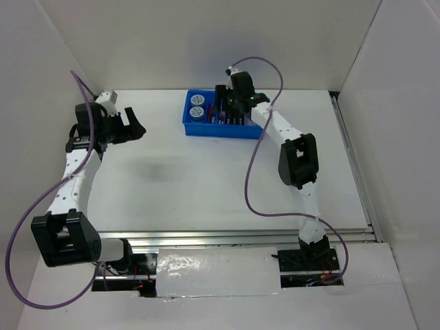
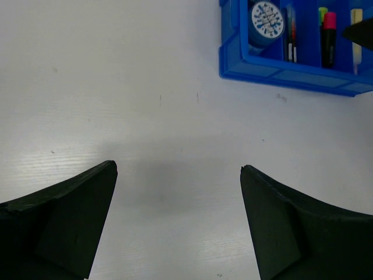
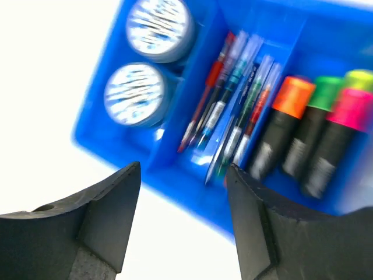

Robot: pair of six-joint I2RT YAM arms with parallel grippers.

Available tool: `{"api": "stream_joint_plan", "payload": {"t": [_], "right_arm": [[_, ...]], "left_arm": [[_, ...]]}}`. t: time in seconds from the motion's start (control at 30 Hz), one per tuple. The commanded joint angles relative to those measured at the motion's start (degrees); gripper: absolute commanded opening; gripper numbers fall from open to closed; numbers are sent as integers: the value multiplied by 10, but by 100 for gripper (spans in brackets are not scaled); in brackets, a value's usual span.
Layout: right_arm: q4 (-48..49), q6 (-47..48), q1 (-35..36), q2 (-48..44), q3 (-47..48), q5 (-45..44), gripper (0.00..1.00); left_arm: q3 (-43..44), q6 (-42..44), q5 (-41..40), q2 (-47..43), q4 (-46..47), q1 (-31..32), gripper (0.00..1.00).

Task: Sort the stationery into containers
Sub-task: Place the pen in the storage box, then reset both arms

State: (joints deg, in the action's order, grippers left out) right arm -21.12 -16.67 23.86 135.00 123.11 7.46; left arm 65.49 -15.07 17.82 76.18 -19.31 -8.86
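Observation:
The blue tray (image 1: 199,129) stands at the back centre of the table. It holds two pale-blue discs (image 3: 137,94), several thin pens (image 3: 236,102) in the middle compartment, and orange, green and pink highlighters (image 3: 303,134) to the right. The tray also shows in the left wrist view (image 2: 280,70). My right gripper (image 3: 183,172) is open and empty above the tray's near wall. My left gripper (image 2: 178,169) is open and empty over bare table, well left of the tray. It shows in the top view (image 1: 134,124), as does the right gripper (image 1: 237,103).
White walls close in the table on the left, back and right. A metal rail (image 1: 240,237) runs along the table's near edge. Purple cables hang from both arms.

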Motion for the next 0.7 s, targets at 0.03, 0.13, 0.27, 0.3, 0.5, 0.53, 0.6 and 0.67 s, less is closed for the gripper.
{"api": "stream_joint_plan", "payload": {"t": [0.03, 0.13, 0.27, 0.3, 0.5, 0.53, 0.6, 0.67], "right_arm": [[-46, 79, -2, -240, -30, 10, 69], [-60, 119, -21, -378, -176, -9, 76], [-59, 148, -75, -586, -413, -36, 85], [-61, 146, -118, -613, -495, -31, 85], [-78, 160, -234, -814, -711, -33, 91], [-76, 161, -252, -824, -726, -34, 91], [-72, 161, -265, -850, -759, -28, 92], [-64, 159, -270, -858, -775, -25, 92]], "left_arm": [[57, 55, 0, -12, -31, -3, 99], [63, 65, -21, 7, -64, -2, 99], [26, 77, -70, 5, -75, -4, 99], [13, 81, -81, -3, -70, -4, 99], [-104, 103, -94, -89, -16, -3, 100], [-110, 104, -93, -93, -14, -4, 99], [-127, 103, -93, -103, -8, -4, 99], [-135, 107, -88, -109, 5, -4, 100]]}}
